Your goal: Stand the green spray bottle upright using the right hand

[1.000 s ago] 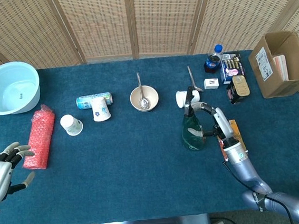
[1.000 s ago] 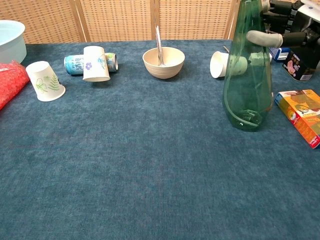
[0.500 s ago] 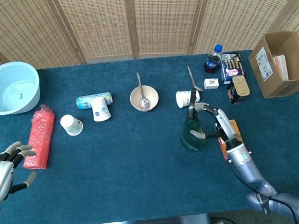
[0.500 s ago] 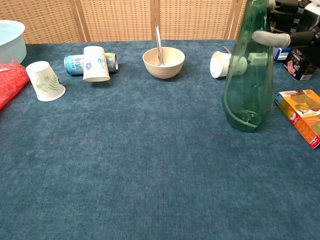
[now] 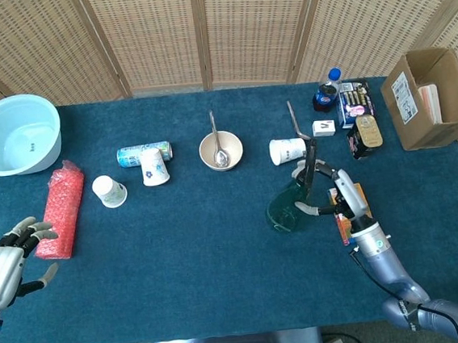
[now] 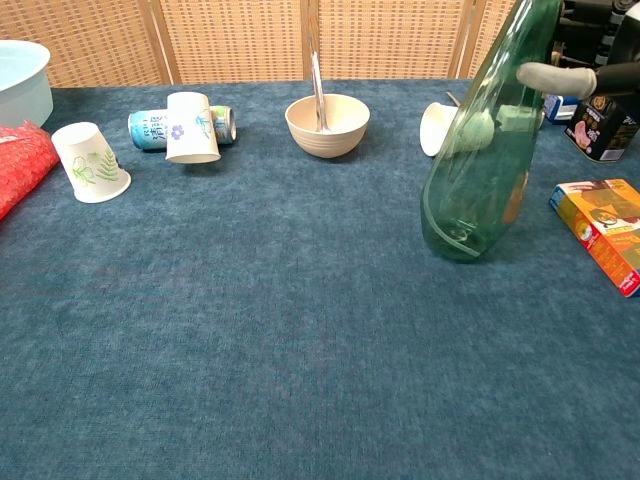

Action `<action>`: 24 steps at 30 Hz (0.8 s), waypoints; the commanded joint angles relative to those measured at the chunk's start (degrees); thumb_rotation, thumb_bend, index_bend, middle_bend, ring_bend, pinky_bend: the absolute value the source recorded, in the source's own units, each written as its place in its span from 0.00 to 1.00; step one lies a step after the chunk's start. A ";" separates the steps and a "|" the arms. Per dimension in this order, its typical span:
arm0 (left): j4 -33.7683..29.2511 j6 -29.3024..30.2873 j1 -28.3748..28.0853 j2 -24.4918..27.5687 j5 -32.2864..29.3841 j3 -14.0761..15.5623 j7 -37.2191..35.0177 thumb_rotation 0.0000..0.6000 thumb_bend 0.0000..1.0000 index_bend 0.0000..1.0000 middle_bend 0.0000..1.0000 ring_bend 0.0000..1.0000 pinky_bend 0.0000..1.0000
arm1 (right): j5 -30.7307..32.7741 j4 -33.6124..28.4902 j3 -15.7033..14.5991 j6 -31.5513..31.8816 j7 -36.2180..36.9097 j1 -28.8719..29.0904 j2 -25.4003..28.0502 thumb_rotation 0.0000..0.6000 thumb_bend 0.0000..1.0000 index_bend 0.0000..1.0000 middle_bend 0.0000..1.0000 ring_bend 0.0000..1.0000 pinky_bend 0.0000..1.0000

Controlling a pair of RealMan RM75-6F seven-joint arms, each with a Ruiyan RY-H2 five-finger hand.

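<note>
The green spray bottle (image 5: pixel 291 204) (image 6: pixel 482 165) is translucent and leans over, its base swung to the left and its neck tipped up to the right. My right hand (image 5: pixel 334 196) (image 6: pixel 572 62) holds it high on the body, with the thumb (image 6: pixel 553 77) pressed across the front. Whether the base's lower edge touches the blue cloth I cannot tell. The spray head is cut off at the top of the chest view. My left hand (image 5: pixel 5 269) hovers far away at the table's left front corner, fingers spread and holding nothing.
An orange box (image 5: pixel 355 205) (image 6: pixel 603 228) lies just right of the bottle. Behind it are a tipped paper cup (image 5: pixel 286 150) (image 6: pixel 441 128), a bowl with a spoon (image 5: pixel 220 150) (image 6: pixel 327 124), cans and a cardboard box (image 5: pixel 433 99). More cups, a red roll (image 5: pixel 60 210) and a basin (image 5: pixel 13 134) are at left.
The bottle stood nearly upright a second ago; now it tilts, its base shifted left and its top leaning right toward my right hand. The left hand has barely moved.
</note>
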 commanded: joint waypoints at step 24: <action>0.75 0.02 0.13 -0.12 0.17 0.42 -0.92 1.00 0.37 0.32 0.27 0.15 0.24 | -0.59 -0.83 -0.74 -0.78 -5.47 0.32 0.66 1.00 0.26 0.37 0.40 0.22 0.23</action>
